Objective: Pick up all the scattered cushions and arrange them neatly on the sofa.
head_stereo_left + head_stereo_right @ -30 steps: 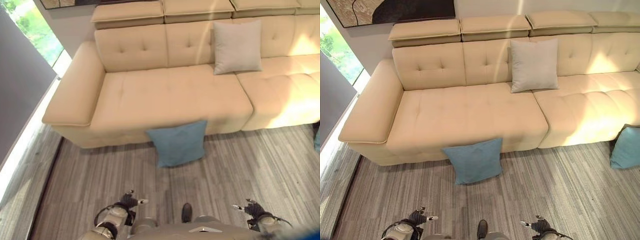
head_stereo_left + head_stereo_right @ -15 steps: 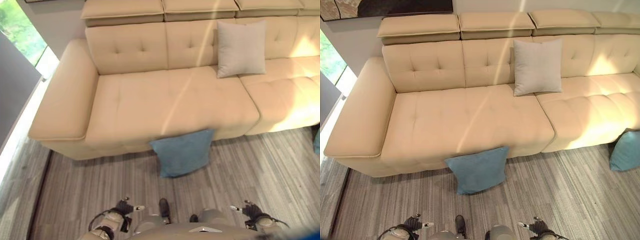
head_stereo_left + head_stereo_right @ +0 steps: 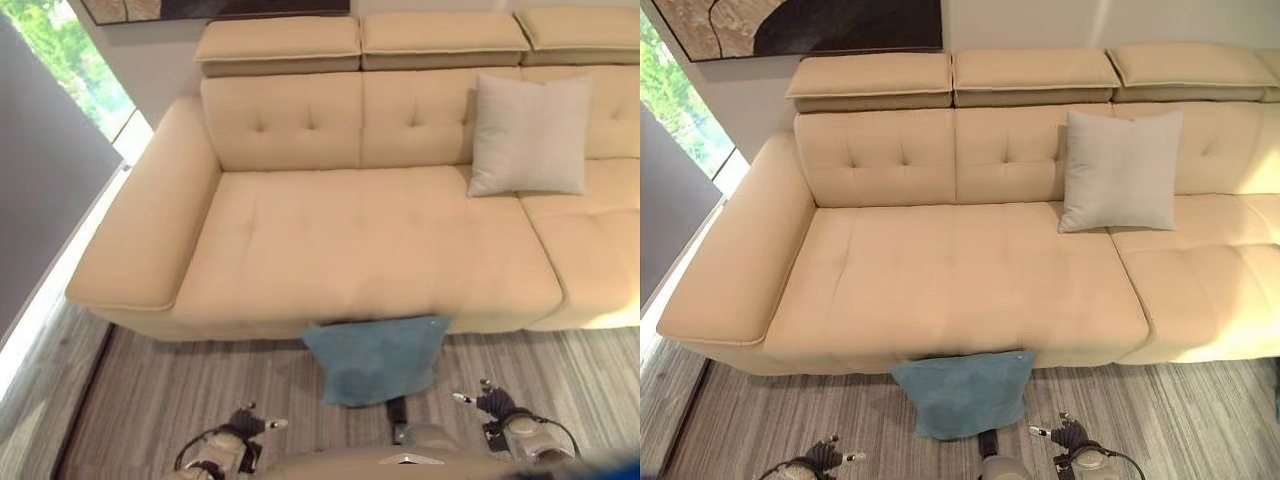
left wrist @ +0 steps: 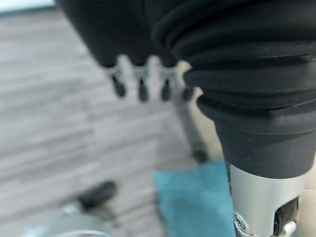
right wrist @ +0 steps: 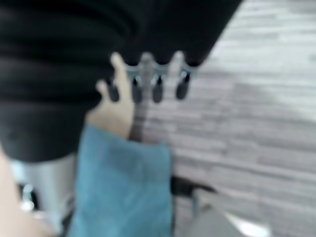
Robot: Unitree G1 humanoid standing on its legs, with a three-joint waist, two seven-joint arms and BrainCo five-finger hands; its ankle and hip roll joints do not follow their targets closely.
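A: Log state. Blue cushion (image 3: 375, 358) sits on the wood floor (image 3: 160, 400), propped against the front of the beige sofa (image 3: 350, 240), its top edge in plain view before the seat. Grey cushion (image 3: 528, 135) already stands upright against the backrest, toward the sofa's right.

B: Hands?

A: Left hand (image 3: 248, 424) is low, to the left of the blue cushion and apart from it. Right hand (image 3: 488, 400) is low on the other side, also apart. In each wrist view the fingers (image 4: 140, 86) hang straight and relaxed, with nothing held in either.

B: Risks from here, as I judge them?

A: Three. First, the cushion is soft and wide; a one-sided pinch at a corner would likely let it fold and slip out mid-lift. Second, its top edge lies against the seat front, so pulling straight up could snag it on the sofa front; drawing it outward first looks safer. Third, the cushion lies close in front of the robot, so a deep reach down with both arms may upset balance.

B: Placement?

A: If tossed flat on the seat it ends untidy; it wants to stand against the backrest like the grey one.
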